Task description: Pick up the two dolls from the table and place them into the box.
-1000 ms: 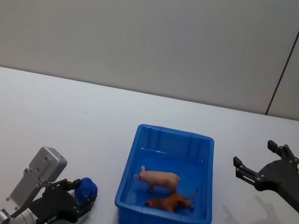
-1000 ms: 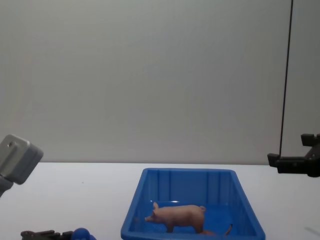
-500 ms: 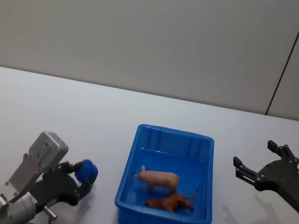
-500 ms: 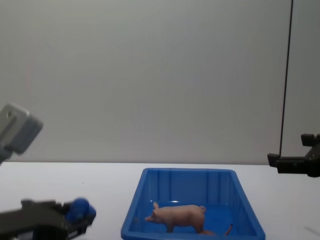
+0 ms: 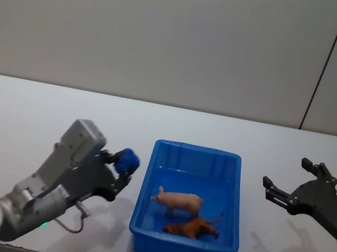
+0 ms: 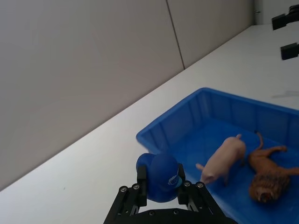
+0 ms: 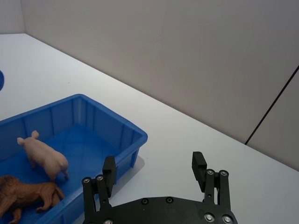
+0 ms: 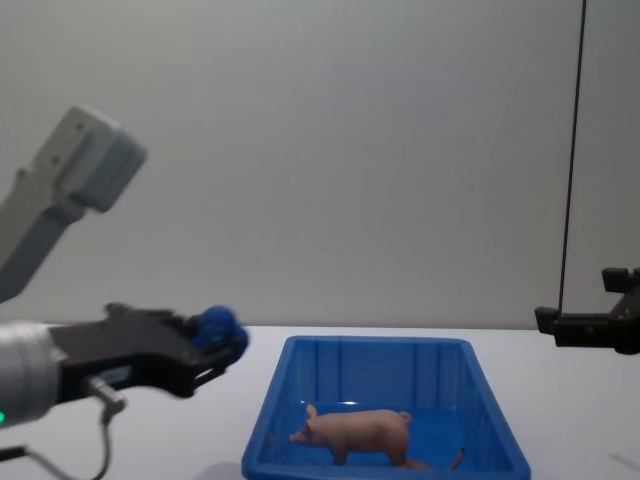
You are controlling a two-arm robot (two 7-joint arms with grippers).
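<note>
While clamped between the black fingers of the left pincer (image 5: 124, 165), dark-blue toy figure (image 5: 127, 160) held up off the surface (image 5: 40, 117), just beside the left rim of the blue bin (image 5: 189, 204) and not over it. Seen from the left wrist, same figure (image 6: 161, 176) pinched on both sides, a pale mark on its front, bin wall close beyond. From the chest, left pincer (image 8: 215, 335) level with the bin's far rim, figure (image 8: 214, 323) at its tip. Inside the bin, pink pig (image 5: 177, 200) standing on all four legs, snout toward the left wall; brown lion figurine (image 5: 191, 227) lying on its side just in front of the pig, close to the near wall. Farther out, right pincer (image 5: 285, 181) parked above the surface to the right of the bin, well apart from it, fingers spread wide with nothing between them; from the right wrist, both fingers (image 7: 109, 171) splayed over bare surface, bin corner nearby.
</note>
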